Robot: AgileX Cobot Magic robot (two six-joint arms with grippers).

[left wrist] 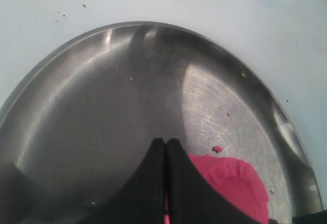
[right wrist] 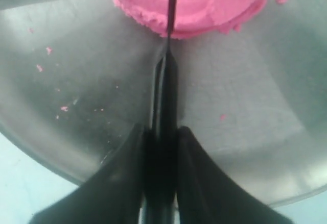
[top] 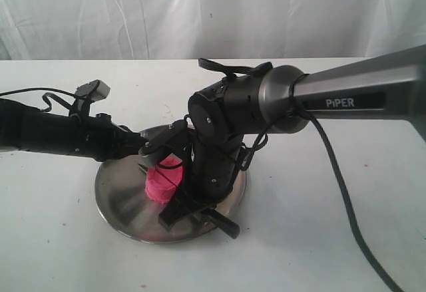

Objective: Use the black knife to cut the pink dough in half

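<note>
The pink dough (top: pixel 163 185) (right wrist: pixel 204 4) is a round lump near the middle of the steel plate (top: pixel 120 195) (right wrist: pixel 76 96). My right gripper (top: pixel 193 202) (right wrist: pixel 162 128) comes down from above and is shut on the black knife (right wrist: pixel 166 91) by its handle. The thin blade stands edge-down in the dough, about on its middle line. The knife's handle end (top: pixel 226 227) sticks out toward the plate's front rim. My left gripper (top: pixel 154 153) (left wrist: pixel 166 141) reaches in from the left, shut and empty, its fingertips over the edge of the dough (left wrist: pixel 235 183), above the plate (left wrist: pixel 102 106).
Small pink crumbs (right wrist: pixel 48 50) (left wrist: pixel 217 149) lie scattered on the plate. The plate sits on a white table (top: pixel 333 239) with a white curtain behind. A black cable (top: pixel 346 199) hangs from the right arm across the table's right side.
</note>
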